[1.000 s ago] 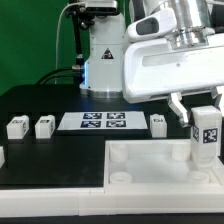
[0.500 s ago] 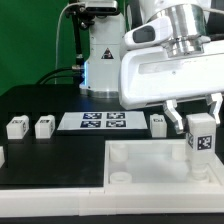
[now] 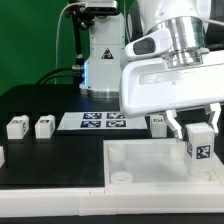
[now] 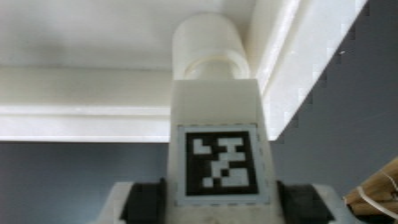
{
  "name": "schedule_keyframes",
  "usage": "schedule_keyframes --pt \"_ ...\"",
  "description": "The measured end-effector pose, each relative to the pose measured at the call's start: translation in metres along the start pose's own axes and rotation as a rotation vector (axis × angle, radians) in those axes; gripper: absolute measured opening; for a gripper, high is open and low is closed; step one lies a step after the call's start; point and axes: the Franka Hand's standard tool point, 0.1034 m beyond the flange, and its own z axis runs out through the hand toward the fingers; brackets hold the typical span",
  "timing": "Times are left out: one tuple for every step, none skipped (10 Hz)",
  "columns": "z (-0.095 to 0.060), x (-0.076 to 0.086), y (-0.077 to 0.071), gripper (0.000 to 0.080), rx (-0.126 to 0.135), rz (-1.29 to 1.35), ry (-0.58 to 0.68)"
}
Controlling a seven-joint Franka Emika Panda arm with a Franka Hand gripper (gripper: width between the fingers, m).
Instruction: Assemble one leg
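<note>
Gripper (image 3: 197,131) pinches leg (image 3: 201,152), upright, between fingers (image 3: 175,125). Leg tip just under gripper, at tray (image 3: 140,168) corner. Could go wrong: leg off-center, bumps tray edge, tilts, slips out of grip.

Matte black table (image 3: 60,105) carries the marker board (image 3: 104,121), lying flat toward the back. Large white square tray-like plastic piece (image 3: 150,147) with round corner sockets lies nearer the camera, apart from the board. Green backdrop (image 3: 30,40) behind.
</note>
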Motion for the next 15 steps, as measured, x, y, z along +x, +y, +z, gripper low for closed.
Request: schedule_keyframes --pt "0.0007 0.0007 -0.0008 0.0291 -0.002 0.0 0.018" --pt "0.0008 0.0008 -0.0008 0.0291 -0.003 0.004 0.017" --pt "0.0009 0.0013 -0.0006 0.0291 -0.004 0.008 0.016" --pt "0.0009 0.0016 -0.0005 0.0291 -0.003 0.005 0.013" --pt "0.001 0.0014 -0.0003 0.0291 -0.003 0.005 0.011" --pt "0.0017 -0.0002 -0.0005 0.0291 -0.003 0.005 0.005" --pt "0.0018 -0.0003 -0.0005 0.0473 -0.003 0.005 0.005" --pt "0.0019 -0.0005 -0.0005 0.0588 -0.003 0.004 0.004" --pt "0.002 -0.0006 -0.0005 0.0588 -0.003 0.004 0.004" --pt "0.0021 -0.0007 -0.0005 0.0637 -0.003 0.004 0.004" --pt "0.0021 -0.0008 -0.0005 0.0646 -0.003 0.003 0.004" --pt "0.0021 -0.0009 -0.0005 0.0646 -0.003 0.003 0.004" --pt "0.0021 -0.0009 -0.0005 0.0646 -0.003 0.003 0.004" --pt "0.0021 -0.0009 -0.0005 0.0649 -0.003 0.003 0.004" --pt "0.0013 -0.0005 -0.0007 0.0649 -0.001 0.002 -0.004"
